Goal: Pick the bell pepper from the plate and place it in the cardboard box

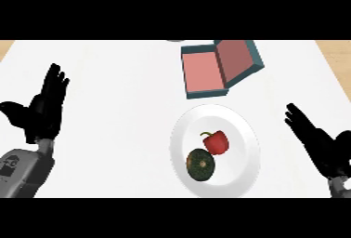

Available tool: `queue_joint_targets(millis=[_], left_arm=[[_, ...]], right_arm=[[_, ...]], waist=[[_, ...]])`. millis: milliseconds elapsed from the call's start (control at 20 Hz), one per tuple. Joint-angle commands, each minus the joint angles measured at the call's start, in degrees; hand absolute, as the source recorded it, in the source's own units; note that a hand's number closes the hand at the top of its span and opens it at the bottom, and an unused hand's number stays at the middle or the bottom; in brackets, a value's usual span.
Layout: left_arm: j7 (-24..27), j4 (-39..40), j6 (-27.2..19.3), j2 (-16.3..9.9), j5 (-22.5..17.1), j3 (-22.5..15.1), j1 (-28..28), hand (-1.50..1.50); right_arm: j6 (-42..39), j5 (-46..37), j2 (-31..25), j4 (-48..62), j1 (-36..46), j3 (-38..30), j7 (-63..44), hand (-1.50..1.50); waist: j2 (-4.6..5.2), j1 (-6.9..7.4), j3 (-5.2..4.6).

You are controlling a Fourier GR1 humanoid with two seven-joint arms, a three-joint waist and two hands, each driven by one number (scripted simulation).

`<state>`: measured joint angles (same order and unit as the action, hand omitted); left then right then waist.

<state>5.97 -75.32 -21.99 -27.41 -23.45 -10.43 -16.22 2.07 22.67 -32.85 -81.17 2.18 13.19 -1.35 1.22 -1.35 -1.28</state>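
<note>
A red bell pepper (217, 142) with a green stem lies on the white plate (243, 125) in the lower middle of the head view. Beside it on the same plate sits a dark green round squash (200, 165). Behind the plate stands a box (209, 69) with teal walls, a pink inside and its lid flap raised at the right. My right hand (321, 144) is open to the right of the plate, fingers straight, apart from it. My left hand (42, 109) rests open at the far left, fingers up.
The white counter top (116, 93) runs wide between the left hand and the plate. Wooden edge strips show at the far top corners.
</note>
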Motion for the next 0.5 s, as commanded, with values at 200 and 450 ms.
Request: queue_joint_targets(millis=[200,450], left_arm=[[-1.65,0.42,0.93,-3.23,7.06,-6.74,3.47,0.00],[-2.54,-0.52,1.27,-2.72,8.20,-9.47,7.98,0.00]], right_arm=[[-0.12,-3.30,8.42,-14.58,16.50,3.24,10.44,-1.50],[23.45,-23.81,13.88,-9.69,15.62,5.85,10.22,-1.50]], waist=[[-1.74,4.88,1.51],[-1.34,3.40,1.32]])
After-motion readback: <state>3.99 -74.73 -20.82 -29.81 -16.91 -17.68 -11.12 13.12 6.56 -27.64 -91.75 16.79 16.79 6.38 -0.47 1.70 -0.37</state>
